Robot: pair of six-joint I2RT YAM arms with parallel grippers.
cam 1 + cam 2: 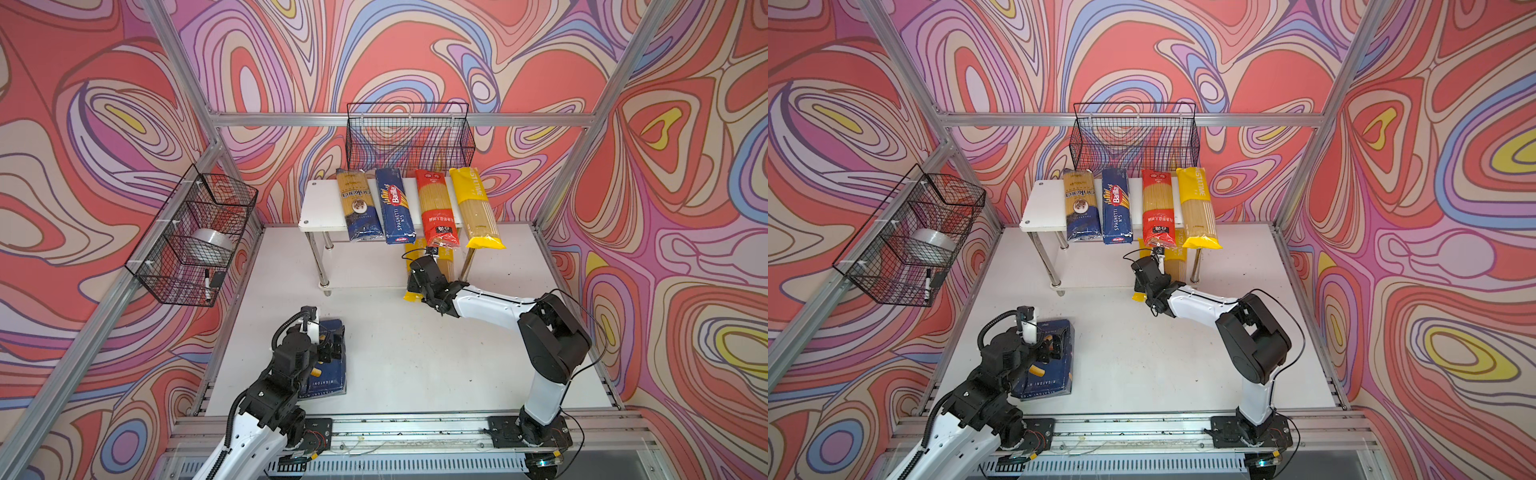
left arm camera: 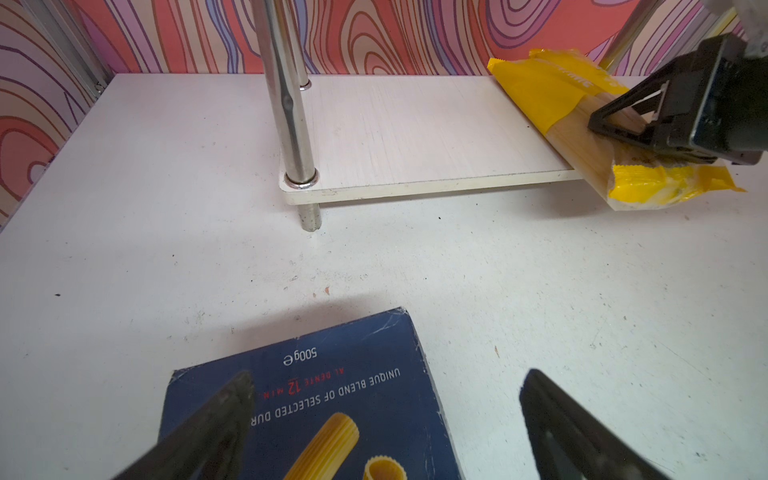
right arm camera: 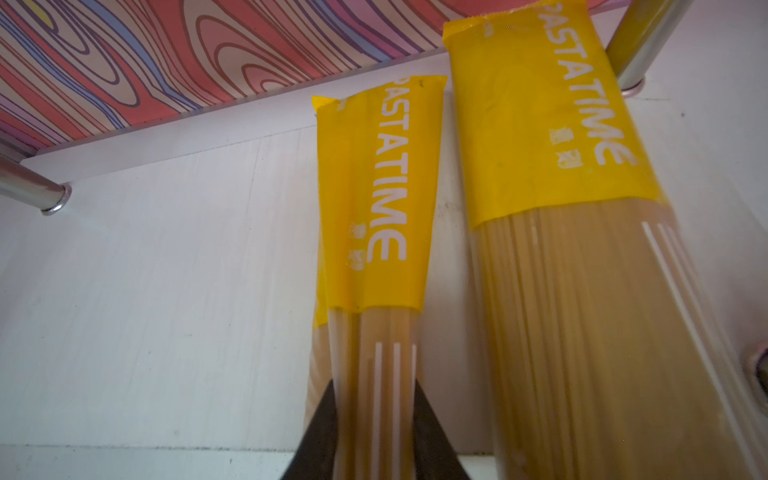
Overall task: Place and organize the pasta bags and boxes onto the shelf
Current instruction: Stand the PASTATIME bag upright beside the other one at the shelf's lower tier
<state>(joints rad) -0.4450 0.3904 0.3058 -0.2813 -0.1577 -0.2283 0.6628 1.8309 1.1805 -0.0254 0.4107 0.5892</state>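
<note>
My right pincer (image 3: 374,386) is clamped on a yellow PASTATIME plastic spaghetti bag (image 1: 410,296), right of centre in a top view, likely to square it beside its yellow twin (image 3: 561,208) on the white two-tier shelf's (image 1: 320,208) lower board; my left pincer (image 2: 386,378) gapes over the dark blue rigatoni carton (image 2: 332,399).

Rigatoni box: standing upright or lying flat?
Lying flat: the rigatoni box rests broad side down on the table, printed front facing up.

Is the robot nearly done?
Nearly. Four packs lie atop the shelf, a yellow bag below. The right claw holds a second yellow bag on the lower board. Only the rigatoni box is left, on the table under the open left claw.
</note>
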